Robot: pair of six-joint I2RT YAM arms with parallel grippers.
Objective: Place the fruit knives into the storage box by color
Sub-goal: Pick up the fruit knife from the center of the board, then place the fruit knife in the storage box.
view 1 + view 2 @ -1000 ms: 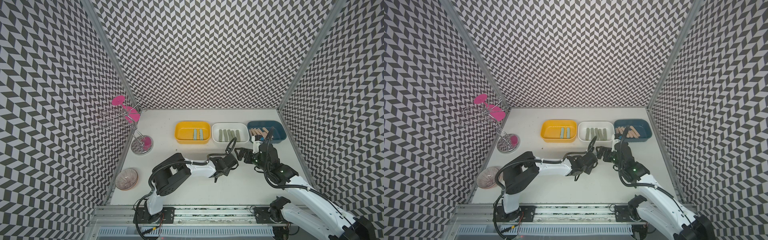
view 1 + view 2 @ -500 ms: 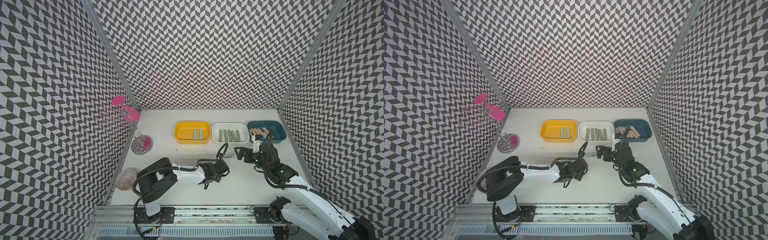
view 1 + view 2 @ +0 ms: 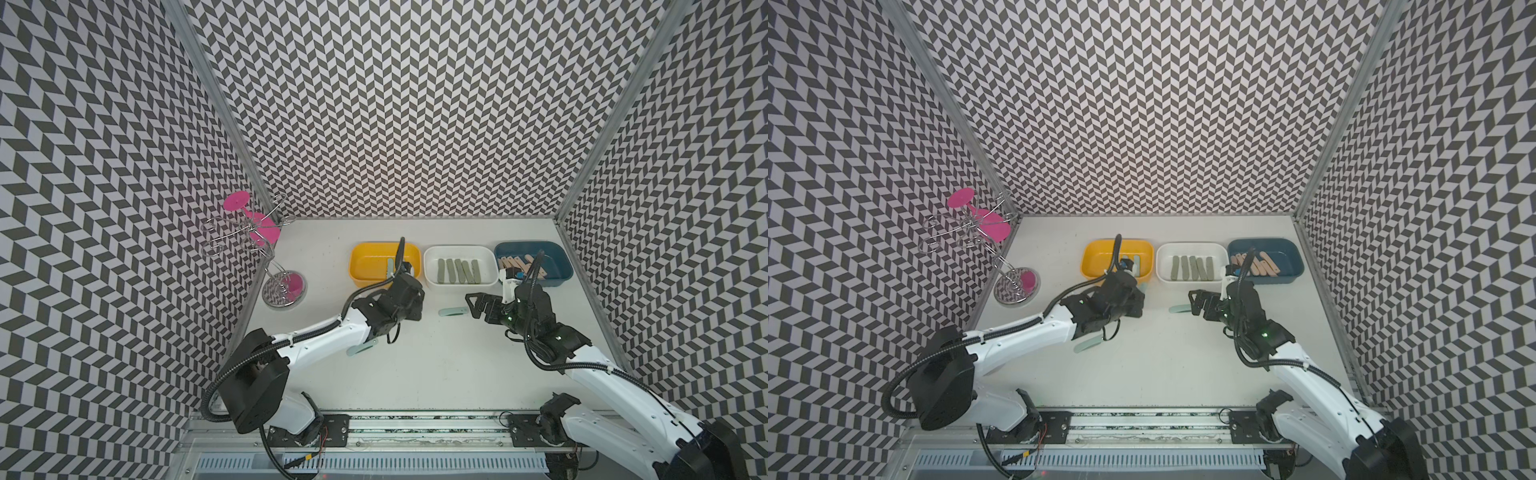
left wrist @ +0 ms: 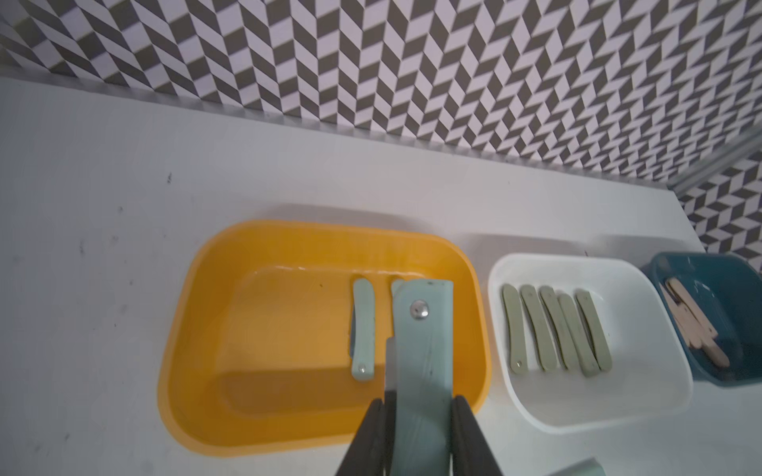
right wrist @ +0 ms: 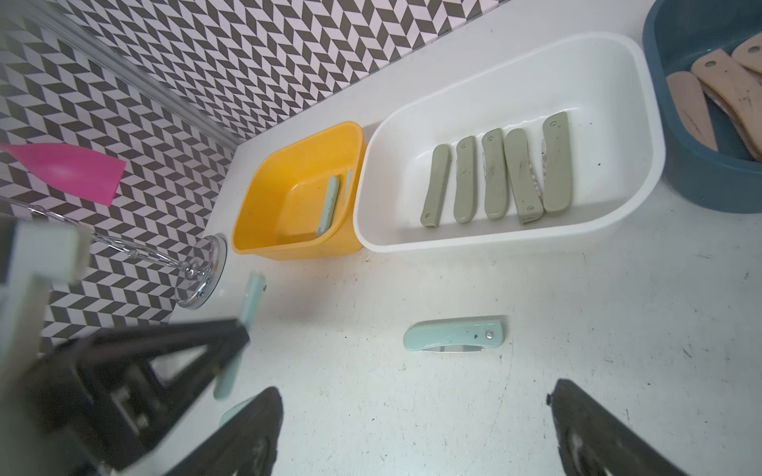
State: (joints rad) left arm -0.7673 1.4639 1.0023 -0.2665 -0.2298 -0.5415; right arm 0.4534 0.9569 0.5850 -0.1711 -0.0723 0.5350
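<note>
My left gripper [image 4: 418,408] is shut on a mint-blue fruit knife [image 4: 422,350], holding it over the near rim of the yellow storage box [image 4: 185,329], where two other mint knives lie. The white box [image 3: 432,253] holds several sage knives [image 3: 457,271]. The blue box [image 3: 559,251] holds peach ones [image 3: 1254,264]. My right gripper [image 5: 412,399] is open just short of a mint knife [image 5: 453,336] lying flat on the table. Another mint knife [image 3: 361,345] lies beside the left forearm.
A wire rack with a pink goblet [image 3: 249,224] stands at the far left, its round base [image 3: 284,286] on the table near the yellow box. Patterned walls close in the left, right and back. The three boxes sit in a row along the back.
The left arm has swung from the table's middle up to the yellow box with the mint knife in its grip. The right arm has hardly moved.
</note>
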